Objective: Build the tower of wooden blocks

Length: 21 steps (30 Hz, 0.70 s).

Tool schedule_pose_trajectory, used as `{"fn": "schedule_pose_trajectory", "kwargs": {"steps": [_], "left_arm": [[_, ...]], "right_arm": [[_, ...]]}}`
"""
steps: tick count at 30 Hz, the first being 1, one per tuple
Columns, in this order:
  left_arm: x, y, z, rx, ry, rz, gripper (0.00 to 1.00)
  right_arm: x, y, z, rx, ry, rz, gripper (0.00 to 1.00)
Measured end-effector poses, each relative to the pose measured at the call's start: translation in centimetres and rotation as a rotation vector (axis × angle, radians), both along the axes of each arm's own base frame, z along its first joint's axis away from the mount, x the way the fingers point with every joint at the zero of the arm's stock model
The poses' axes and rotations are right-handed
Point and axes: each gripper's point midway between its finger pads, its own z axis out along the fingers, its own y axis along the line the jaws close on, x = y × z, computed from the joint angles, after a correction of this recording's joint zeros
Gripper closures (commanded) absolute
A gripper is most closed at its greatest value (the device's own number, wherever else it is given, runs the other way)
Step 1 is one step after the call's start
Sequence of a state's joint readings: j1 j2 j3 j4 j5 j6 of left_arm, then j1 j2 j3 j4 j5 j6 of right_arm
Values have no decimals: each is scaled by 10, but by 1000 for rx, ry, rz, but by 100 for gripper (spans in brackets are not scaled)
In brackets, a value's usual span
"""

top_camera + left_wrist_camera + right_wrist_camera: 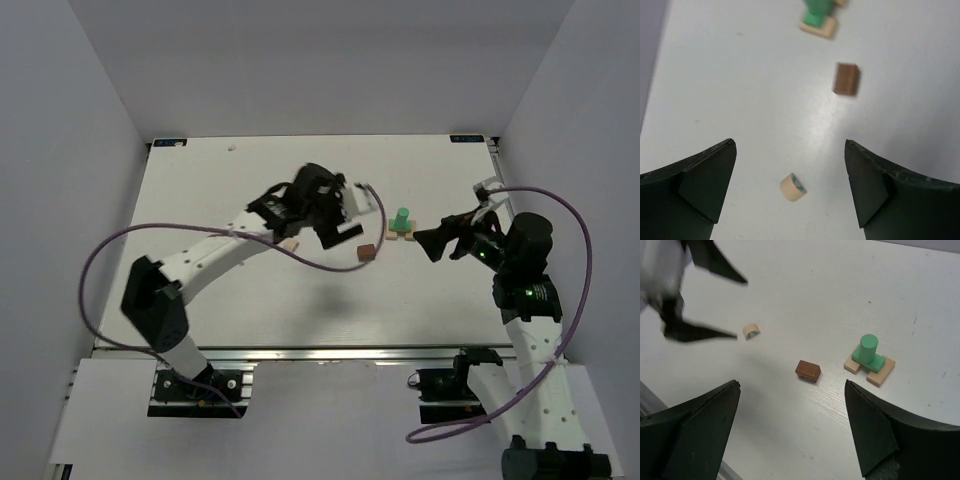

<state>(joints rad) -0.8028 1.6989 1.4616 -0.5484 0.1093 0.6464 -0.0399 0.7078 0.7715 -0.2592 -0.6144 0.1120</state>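
The wood block tower [403, 225] stands right of centre: a mint green peg on a green plate [868, 354] across two pale tan blocks [880, 373]. Left of it lies the dark brown block [807, 370] [846, 78] [367, 253]. A tan half-round block [793, 187] [751, 331] [292, 243] lies alone on the table. My left gripper [790, 145] [345, 222] hovers open above it, holding nothing. My right gripper [791, 384] [425, 243] is open and empty, just right of the tower and pointing towards it.
White table [250, 300] inside grey walls. Purple cables loop over both arms. The left gripper's dark fingers [697, 332] show blurred at the upper left of the right wrist view.
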Motion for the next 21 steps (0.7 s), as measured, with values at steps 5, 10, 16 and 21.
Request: {"fn": "schedule_pose_trajectory", "kwargs": {"steps": [5,10,16,21], "left_arm": [[47,77,82,-451,-71,469,2],[44,135,63,-665,5,921,2],[-6,195,5,-700,53,1249,2],[-22,219,29,-853,-4,1314,2]], "right_arm": [[3,70,29,-186,-115,249,11],[48,142,-16,-535,-130,419,11],[38,135,-140,-839,97,642,11],[36,121,-159,-946,109,673,11]]}}
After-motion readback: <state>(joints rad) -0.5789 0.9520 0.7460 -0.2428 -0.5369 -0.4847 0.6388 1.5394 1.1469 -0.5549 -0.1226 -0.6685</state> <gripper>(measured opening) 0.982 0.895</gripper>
